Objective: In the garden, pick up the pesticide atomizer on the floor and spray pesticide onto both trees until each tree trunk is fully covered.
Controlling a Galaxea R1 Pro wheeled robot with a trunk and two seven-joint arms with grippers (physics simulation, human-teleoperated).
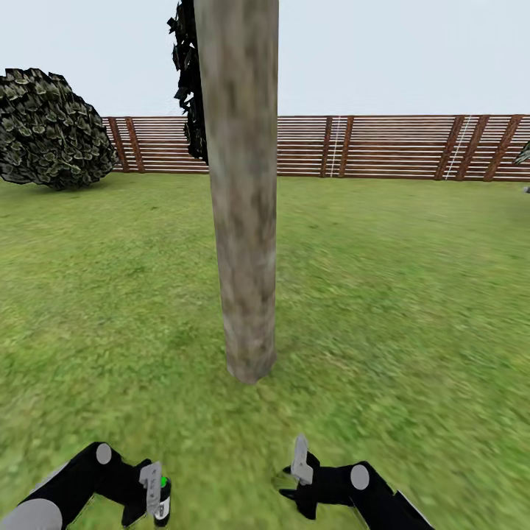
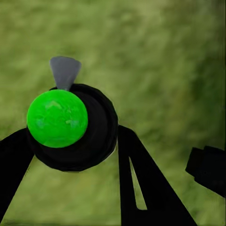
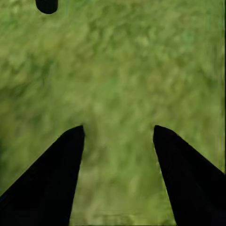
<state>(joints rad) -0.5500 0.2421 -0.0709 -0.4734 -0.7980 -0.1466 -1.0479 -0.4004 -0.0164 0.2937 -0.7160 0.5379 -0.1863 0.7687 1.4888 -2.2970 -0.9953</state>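
A thick, smooth, grey-beige tree trunk rises from the grass floor straight ahead, its base a short way beyond both grippers. My left gripper is low at the left and shut on the pesticide atomizer, a small dark bottle with a bright green spot. In the left wrist view the atomizer sits between the black fingers, its grey nozzle pointing away over the grass. My right gripper hovers low at the right, below the trunk's base. Its fingers stand open over bare grass, with nothing between them.
A round dark bush stands at the back left. The brown slat fence runs across the far edge of the lawn. Dark ragged foliage hangs behind the trunk's upper left. Open grass lies on either side of the trunk.
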